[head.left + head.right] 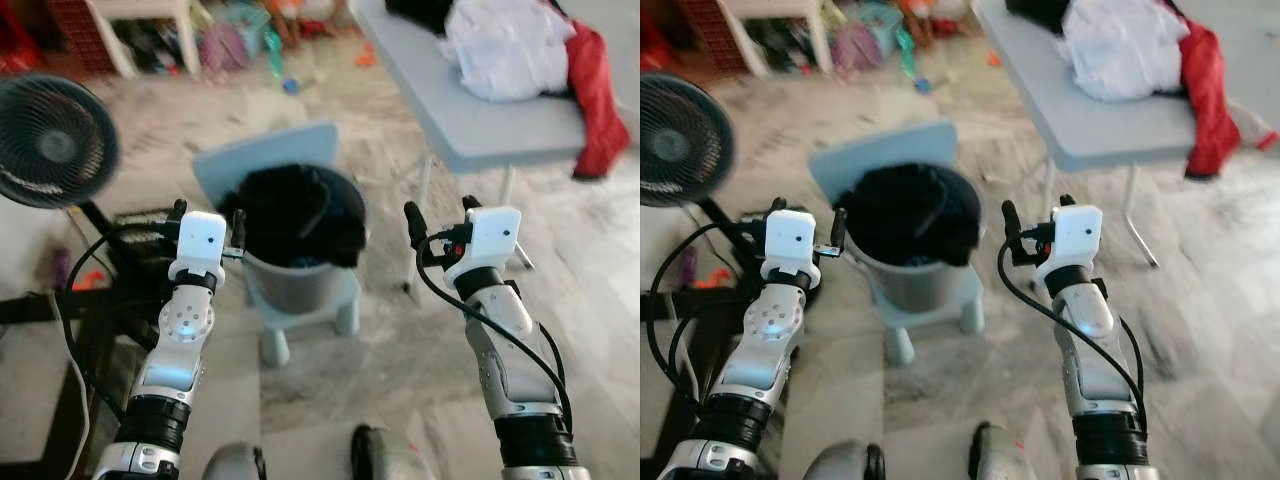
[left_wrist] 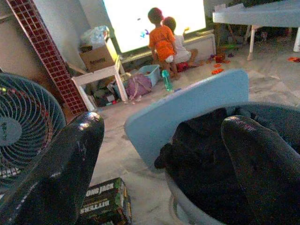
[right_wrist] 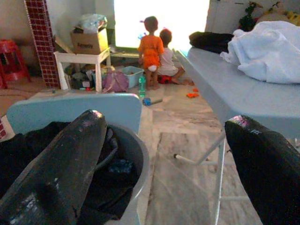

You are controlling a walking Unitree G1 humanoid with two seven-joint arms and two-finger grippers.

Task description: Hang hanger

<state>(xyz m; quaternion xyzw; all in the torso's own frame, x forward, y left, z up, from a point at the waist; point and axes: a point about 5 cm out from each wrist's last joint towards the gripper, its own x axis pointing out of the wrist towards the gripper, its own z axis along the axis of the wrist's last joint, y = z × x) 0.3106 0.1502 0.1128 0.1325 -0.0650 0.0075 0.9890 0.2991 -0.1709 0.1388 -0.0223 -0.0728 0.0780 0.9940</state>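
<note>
The black round fan (image 1: pixel 45 140) is cut off at the edge. The left gripper (image 1: pixel 207 224) is spread wide and empty beside the grey plastic bucket (image 1: pixel 300 278) of dark clothes (image 1: pixel 295 215); any hanger there is indistinguishable. The right gripper (image 1: pixel 440 222) is also open, holding nothing.

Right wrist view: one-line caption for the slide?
Open right tool facing a grey bucket of dark clothes, folding table alongside, two people beyond.
</note>
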